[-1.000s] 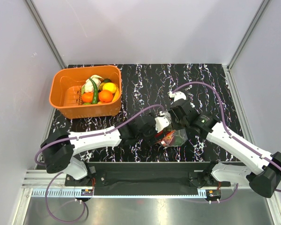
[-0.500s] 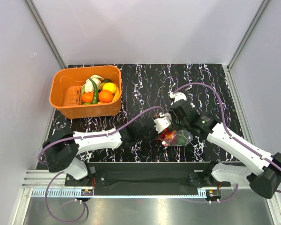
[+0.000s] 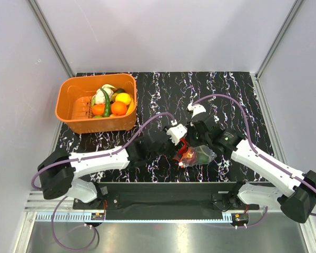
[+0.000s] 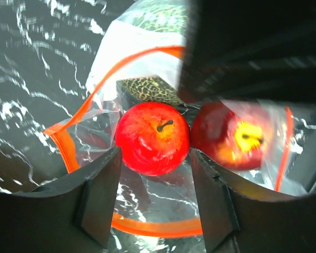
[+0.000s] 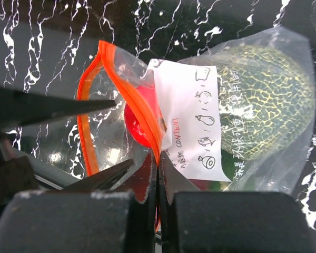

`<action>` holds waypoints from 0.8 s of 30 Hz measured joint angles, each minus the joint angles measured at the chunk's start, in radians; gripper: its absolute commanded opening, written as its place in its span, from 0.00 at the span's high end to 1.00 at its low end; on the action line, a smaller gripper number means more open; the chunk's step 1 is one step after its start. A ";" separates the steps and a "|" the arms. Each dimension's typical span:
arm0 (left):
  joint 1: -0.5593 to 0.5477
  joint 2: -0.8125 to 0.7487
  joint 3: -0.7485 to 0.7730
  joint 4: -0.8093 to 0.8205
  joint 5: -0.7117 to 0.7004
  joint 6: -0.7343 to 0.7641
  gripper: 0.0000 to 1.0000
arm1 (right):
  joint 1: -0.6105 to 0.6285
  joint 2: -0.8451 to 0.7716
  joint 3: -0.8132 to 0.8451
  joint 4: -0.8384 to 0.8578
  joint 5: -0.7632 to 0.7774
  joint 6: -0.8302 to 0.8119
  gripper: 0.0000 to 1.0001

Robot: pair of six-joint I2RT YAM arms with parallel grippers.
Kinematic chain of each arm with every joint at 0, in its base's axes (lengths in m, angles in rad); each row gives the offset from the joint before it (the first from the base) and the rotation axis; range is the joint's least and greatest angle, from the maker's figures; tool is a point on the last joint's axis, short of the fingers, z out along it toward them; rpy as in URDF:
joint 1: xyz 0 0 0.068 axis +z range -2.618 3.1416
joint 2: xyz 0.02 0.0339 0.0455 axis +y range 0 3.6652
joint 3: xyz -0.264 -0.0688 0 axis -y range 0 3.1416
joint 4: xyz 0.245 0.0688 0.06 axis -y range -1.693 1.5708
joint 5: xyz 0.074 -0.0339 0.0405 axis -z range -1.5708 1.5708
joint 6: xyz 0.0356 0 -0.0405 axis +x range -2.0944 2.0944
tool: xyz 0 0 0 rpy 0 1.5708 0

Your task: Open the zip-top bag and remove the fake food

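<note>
The zip-top bag [image 3: 199, 155] lies near the table's front middle, its orange-red mouth [image 4: 147, 225] held open. My right gripper [image 5: 159, 158] is shut on the zip strip next to the white printed patch [image 5: 192, 126]. My left gripper [image 4: 154, 158] reaches into the mouth, and its open fingertips [image 4: 102, 190] stand just short of the shiny red apple [image 4: 152, 138]. A second, darker red piece [image 4: 237, 134] with a yellow spot sits right of the apple under the plastic. The dark green netted piece [image 5: 263, 100] lies deeper in the bag.
An orange basket [image 3: 73, 118] with orange and yellow balls, a white piece and a green pepper stands at the back left. Both arms cross low over the front middle of the black marbled table [image 3: 237, 89]. Grey walls close in left and right.
My left gripper has moved a little left and toward the back, near the red apple. My right gripper has kept its hold on the zip strip and shifted slightly.
</note>
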 measured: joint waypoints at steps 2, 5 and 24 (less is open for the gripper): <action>0.000 0.031 0.016 -0.011 -0.030 -0.061 0.37 | 0.000 0.001 -0.017 0.014 -0.005 0.005 1.00; 0.002 0.090 0.039 -0.034 -0.057 -0.145 0.29 | -0.016 0.001 -0.043 0.034 0.006 0.031 1.00; 0.090 0.215 0.041 0.019 -0.058 -0.411 0.19 | -0.008 -0.018 -0.160 0.142 -0.058 0.053 1.00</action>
